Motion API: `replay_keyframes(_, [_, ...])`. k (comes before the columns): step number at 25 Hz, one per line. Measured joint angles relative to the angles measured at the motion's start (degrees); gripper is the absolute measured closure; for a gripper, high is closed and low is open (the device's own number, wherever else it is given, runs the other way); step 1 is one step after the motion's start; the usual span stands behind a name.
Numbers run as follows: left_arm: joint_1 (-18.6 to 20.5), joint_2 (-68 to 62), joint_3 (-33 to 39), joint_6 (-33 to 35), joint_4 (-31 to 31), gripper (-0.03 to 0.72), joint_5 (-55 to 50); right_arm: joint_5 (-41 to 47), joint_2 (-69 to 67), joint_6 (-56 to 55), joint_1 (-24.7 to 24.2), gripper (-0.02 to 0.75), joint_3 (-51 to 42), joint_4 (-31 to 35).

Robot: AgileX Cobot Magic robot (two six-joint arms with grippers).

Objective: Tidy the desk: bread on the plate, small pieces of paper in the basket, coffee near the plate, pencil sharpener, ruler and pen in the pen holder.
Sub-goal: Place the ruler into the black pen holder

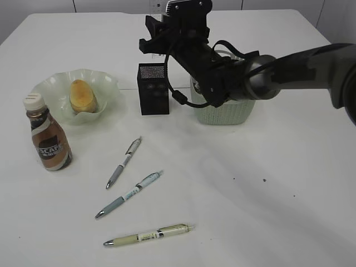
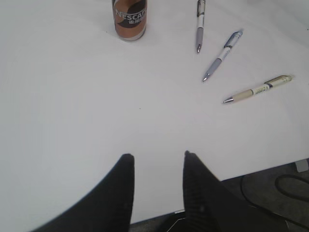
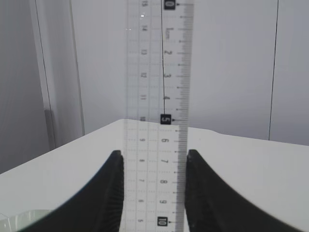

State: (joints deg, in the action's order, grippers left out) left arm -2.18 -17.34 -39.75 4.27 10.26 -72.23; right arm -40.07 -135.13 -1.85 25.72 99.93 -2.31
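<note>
between my right jaws (image 3: 153, 193) stands the ruler (image 3: 157, 116), clear plastic, upright, clamped by its two long edges with the jaws partly closed on it; seen from the outside camera, that arm reaches across from the right and hangs above the black mesh pen holder (image 1: 153, 89), the ruler's top just showing at the upper edge of the picture; it is not yet in the holder, and whether its lower end is over the mouth i cannot tell; my left jaws (image 2: 157, 162) stand partly open with nothing between them, high over a bare stretch of the bench (image 1: 278, 183) near its front edge.

done, as far as i can judge: the bread (image 1: 82, 95) sits on the green glass plate (image 1: 108, 89); the coffee (image 1: 48, 136) stands just beside that plate, upright; the basket (image 1: 225, 114) is half hidden behind my right arm, so what it holds i cannot say, and i see no loose paper on the bench.

left to do: the ruler into the holder; then three pens, a grey one (image 1: 123, 162), a blue one (image 1: 129, 194) and a cream one (image 1: 149, 235), lying loose in front; i see no pencil sharpener anywhere.
</note>
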Motion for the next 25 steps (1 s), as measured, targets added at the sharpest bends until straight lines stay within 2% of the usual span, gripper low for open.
replay_keyframes(18, [0.0, 0.0, 0.0, 0.0, 0.0, 0.435, -0.09, -0.61, -8.3, -0.08, -0.38, 0.478, 9.62, 1.61])
replay_keyframes(25, [0.0, 0.0, 0.0, 0.0, 0.0, 0.435, -0.09, 2.0, -11.37, -0.08, -0.38, 0.478, 14.46, 1.61])
